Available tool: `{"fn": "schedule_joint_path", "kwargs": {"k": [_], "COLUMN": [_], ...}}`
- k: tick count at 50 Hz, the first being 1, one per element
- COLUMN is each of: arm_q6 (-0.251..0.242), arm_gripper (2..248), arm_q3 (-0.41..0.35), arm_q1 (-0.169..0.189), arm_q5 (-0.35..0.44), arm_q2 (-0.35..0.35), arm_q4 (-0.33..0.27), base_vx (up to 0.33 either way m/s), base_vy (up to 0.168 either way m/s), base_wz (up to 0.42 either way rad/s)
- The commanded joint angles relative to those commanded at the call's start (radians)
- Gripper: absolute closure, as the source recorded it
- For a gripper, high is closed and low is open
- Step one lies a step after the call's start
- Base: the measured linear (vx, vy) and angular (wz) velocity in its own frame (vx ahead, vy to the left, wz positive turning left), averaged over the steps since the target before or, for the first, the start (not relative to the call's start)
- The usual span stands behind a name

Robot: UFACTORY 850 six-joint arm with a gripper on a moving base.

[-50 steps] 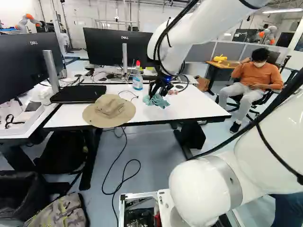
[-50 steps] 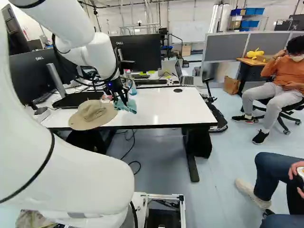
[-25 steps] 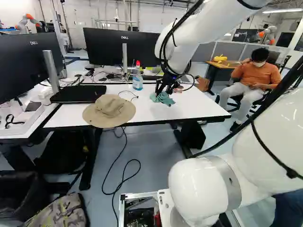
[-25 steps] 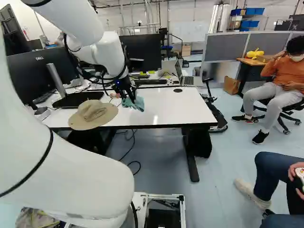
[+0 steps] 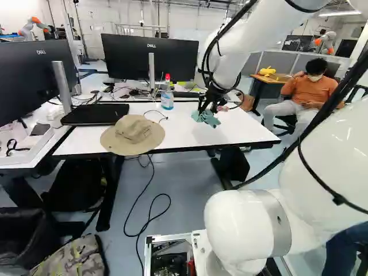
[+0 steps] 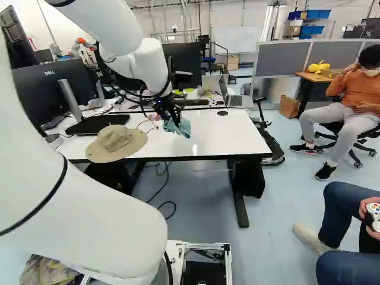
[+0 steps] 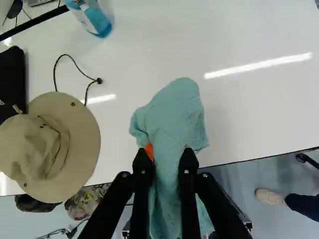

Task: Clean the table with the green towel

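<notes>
The gripper [image 5: 204, 108] is over the right half of the white table [image 5: 241, 133] in the left base view. Bunched between its fingers is the green towel [image 5: 206, 118], which hangs below them, seemingly just above the tabletop. In the right base view the gripper [image 6: 170, 117] holds the towel [image 6: 180, 127] near the table's middle. From the wrist, the gripper [image 7: 167, 159] has both fingers closed around the towel [image 7: 172, 119], whose loose end spreads out ahead of the fingertips.
A tan hat [image 5: 132, 134] lies at the table's front edge, beside a black case [image 5: 95, 114]. Behind stand a blue spray bottle [image 5: 167, 96] and monitors [image 5: 150, 57]. A small pink item [image 5: 222, 108] lies near the gripper. A seated person's legs [image 6: 347, 237] are at right.
The arm has carried the towel rightward along the table, away from the hat and bottle. Between the last two moments the towel appears to have risen a little. The base has stayed put.
</notes>
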State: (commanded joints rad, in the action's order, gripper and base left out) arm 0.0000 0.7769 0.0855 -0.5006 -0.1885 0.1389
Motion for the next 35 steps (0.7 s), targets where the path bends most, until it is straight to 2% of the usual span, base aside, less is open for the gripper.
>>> {"fn": "schedule_joint_path", "kwargs": {"k": [18, 35], "arm_q6": [0.0, 0.0], "arm_gripper": [188, 188], "arm_q3": [0.051, 0.121], "arm_q1": [0.07, 0.12], "arm_q5": [0.041, 0.085], "arm_q2": [0.056, 0.13], "arm_q4": [0.0, 0.0], "base_vx": [0.0, 0.0], "base_vy": [0.0, 0.0], "base_wz": [0.0, 0.0]}}
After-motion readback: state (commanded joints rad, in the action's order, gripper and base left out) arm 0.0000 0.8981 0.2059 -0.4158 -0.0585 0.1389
